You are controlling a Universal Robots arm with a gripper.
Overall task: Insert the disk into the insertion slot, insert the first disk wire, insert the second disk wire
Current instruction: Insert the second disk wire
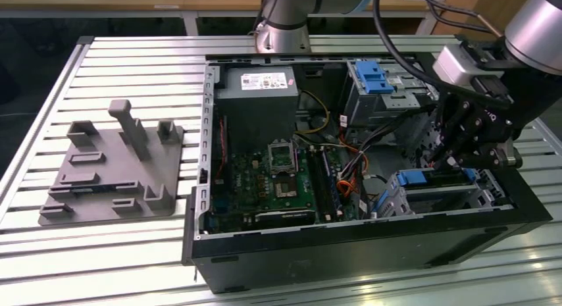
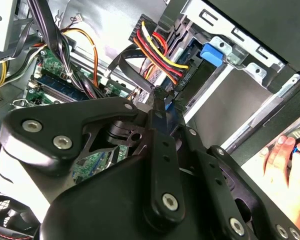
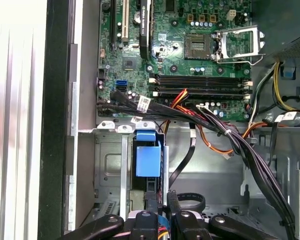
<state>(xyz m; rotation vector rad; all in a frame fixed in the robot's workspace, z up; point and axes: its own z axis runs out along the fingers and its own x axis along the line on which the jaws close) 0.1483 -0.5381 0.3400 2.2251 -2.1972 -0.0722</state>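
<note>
The disk (image 1: 420, 179) lies inside the insertion slot (image 1: 488, 187), the low silver cage in the case corner at the exterior view's right. Its blue carrier (image 3: 147, 161) shows in the first wrist view between the cage walls (image 3: 108, 165). A bundle of red, yellow and orange wires (image 2: 162, 55) runs to the disk's end beside the blue carrier tab (image 2: 212, 52). My gripper (image 1: 448, 162) hangs just above the disk's end. The fingertips (image 2: 160, 95) are pressed together on the end of a black flat wire (image 2: 127, 57). My gripper (image 3: 161, 201) meets that wire (image 3: 184, 160) here too.
The open computer case (image 1: 351, 250) sits on a slatted table (image 1: 131, 62). Inside are the motherboard (image 1: 281, 181), a power supply (image 1: 256, 82) and a taller grey cage with a blue latch (image 1: 376, 76). A grey fixture plate (image 1: 114, 168) lies beside the case. A person's hand (image 2: 280, 162) rests outside it.
</note>
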